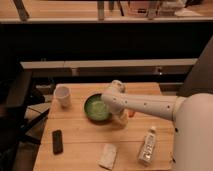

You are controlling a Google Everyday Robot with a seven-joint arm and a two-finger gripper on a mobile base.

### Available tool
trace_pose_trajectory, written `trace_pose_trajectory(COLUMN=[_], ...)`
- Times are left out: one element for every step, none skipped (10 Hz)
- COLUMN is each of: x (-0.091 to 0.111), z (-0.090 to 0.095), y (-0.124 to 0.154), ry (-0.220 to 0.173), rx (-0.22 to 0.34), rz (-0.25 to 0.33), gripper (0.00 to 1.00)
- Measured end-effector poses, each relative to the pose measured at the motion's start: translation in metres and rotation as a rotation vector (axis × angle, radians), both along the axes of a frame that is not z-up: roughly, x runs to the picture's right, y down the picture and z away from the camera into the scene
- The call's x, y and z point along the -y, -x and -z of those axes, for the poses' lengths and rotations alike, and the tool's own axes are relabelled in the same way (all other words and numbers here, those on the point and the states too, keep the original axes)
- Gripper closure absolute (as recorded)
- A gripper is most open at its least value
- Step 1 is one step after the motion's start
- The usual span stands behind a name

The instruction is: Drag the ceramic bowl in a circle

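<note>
The gripper (pixel 121 119) sits at the edge of the ceramic bowl (pixel 96 108), on the side away from the white cup (pixel 62 96). It seems to touch the rim, but I cannot tell if it grips.

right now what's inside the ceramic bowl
The ceramic bowl shows only its pale speckled inside, no contents visible. The part under the arm is hidden; the end effector sits at that rim.

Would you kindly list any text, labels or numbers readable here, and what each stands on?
None can be read.
Clear plastic bottle with a pale label: print too blurred to read.
Flat white packet: no legible marks.
Black rectangular device, small white cup, green glazed ceramic bowl: no text visible.
The gripper is by the bowl's rim nearest the bottle.
</note>
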State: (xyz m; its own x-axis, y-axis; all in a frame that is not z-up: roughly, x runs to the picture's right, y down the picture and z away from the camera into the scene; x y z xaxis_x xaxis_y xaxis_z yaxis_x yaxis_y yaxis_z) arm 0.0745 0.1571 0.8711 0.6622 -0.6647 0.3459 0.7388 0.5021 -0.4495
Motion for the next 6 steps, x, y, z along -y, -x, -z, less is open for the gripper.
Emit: trace_pose_trajectory(x=[0.0001,0.0,0.0,-0.0001,-0.0001,-0.0001], z=[0.0,-0.0001,-0.0002,-0.0003,-0.0003,-0.0003], y=[0.0002,0.0003,0.0012,0.0026,0.0026,0.0024], ry=[0.0,0.001,0.002,0.003,0.004,0.004], rx=[0.0,-0.001,-0.001,0.0,0.0,0.0], rz=[0.003,0.007,0.011,0.017,0.019,0.022], gripper=[0.2,0.2,0.2,0.2,0.2,0.2])
